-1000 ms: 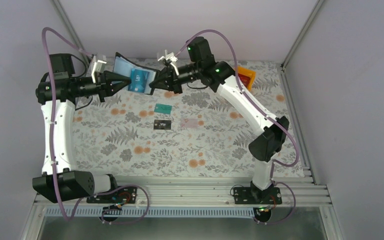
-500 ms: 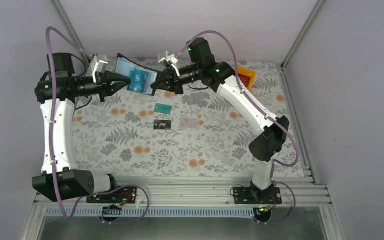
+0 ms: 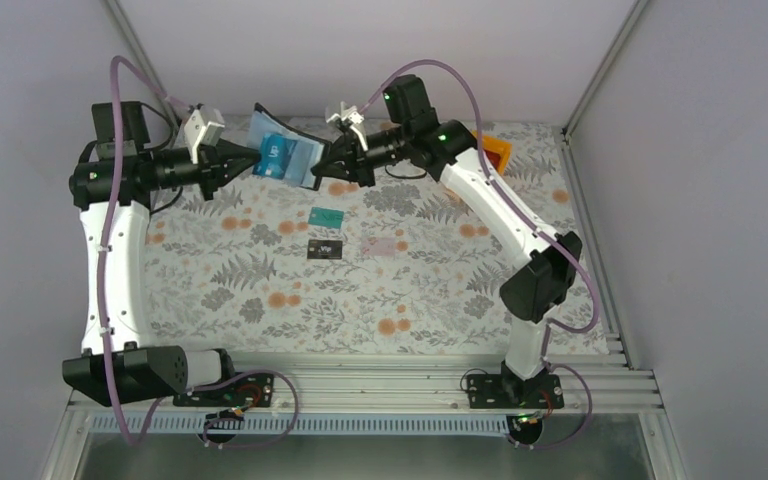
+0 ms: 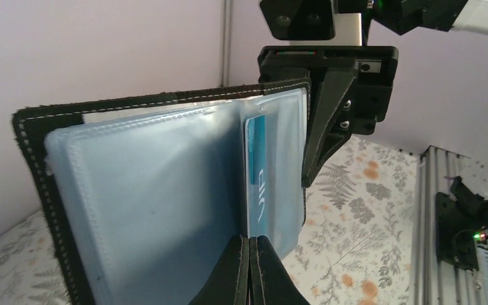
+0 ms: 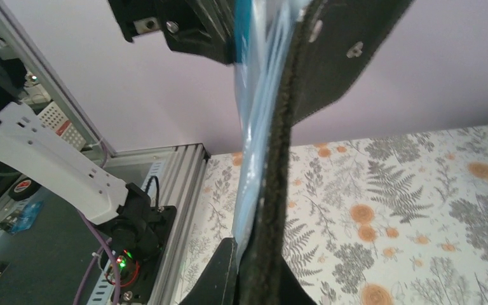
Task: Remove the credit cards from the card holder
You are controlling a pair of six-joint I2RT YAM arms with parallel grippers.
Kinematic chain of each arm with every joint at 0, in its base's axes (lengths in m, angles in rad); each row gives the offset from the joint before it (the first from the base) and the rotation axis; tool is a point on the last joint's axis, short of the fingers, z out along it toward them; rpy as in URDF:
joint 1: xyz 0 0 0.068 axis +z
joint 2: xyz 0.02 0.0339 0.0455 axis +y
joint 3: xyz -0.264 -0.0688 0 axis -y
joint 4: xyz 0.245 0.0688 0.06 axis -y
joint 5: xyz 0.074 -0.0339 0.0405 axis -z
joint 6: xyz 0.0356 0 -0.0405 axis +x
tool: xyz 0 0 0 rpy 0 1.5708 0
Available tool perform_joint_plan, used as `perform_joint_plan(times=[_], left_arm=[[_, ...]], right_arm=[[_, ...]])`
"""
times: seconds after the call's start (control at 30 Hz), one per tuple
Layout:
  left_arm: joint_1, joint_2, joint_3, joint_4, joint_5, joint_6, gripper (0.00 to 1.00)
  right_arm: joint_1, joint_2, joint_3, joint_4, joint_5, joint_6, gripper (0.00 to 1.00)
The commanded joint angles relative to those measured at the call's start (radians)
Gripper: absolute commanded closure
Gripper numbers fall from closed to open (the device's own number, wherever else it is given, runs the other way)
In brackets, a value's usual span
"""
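The black card holder (image 3: pixel 305 158) hangs open in the air at the back of the table, held between both grippers. My left gripper (image 3: pixel 257 160) is shut on the edge of the blue card (image 3: pixel 278 152), which sits in a clear sleeve. In the left wrist view the blue card (image 4: pixel 257 166) stands just above my closed fingertips (image 4: pixel 236 254). My right gripper (image 3: pixel 318 170) is shut on the holder's black cover and sleeve edge (image 5: pixel 273 210). The teal-green card (image 3: pixel 327 216), the black card (image 3: pixel 325 248) and the pale pink card (image 3: pixel 382 244) lie flat on the table.
An orange bin (image 3: pixel 495 152) stands at the back right behind the right arm. The floral cloth (image 3: pixel 360 300) covers the table. Grey walls close in the back and both sides. An aluminium rail (image 3: pixel 380 380) runs along the near edge.
Both grippers and the holder have stayed at about the same height. The holder has shifted right with the right gripper, while the blue card stayed near the left fingertips.
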State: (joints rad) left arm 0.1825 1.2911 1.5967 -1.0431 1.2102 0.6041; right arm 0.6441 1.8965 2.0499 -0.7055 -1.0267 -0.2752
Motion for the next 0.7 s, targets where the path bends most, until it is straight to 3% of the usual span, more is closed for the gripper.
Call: perform_joint_plan(times=[0.0, 0.3, 0.47, 0.67], left_arm=[[0.018, 0.0, 0.041, -0.031, -0.106, 0.065, 0.97], [-0.008, 0.006, 0.005, -0.054, -0.394, 0.123, 0.98], [-0.216, 0.08, -0.094, -0.148, -0.571, 0.191, 0.98], [-0.467, 0.217, -0.091, -0.043, -0.781, 0.155, 0.98]], right_arm=[[-0.053, -0.069, -0.068, 0.058, 0.061, 0.022, 0.96], [-0.234, -0.097, -0.159, 0.134, 0.235, 0.185, 0.96], [-0.258, -0.098, -0.139, 0.137, 0.309, 0.221, 0.96], [-0.309, -0.116, -0.162, 0.145, 0.489, 0.303, 0.96]])
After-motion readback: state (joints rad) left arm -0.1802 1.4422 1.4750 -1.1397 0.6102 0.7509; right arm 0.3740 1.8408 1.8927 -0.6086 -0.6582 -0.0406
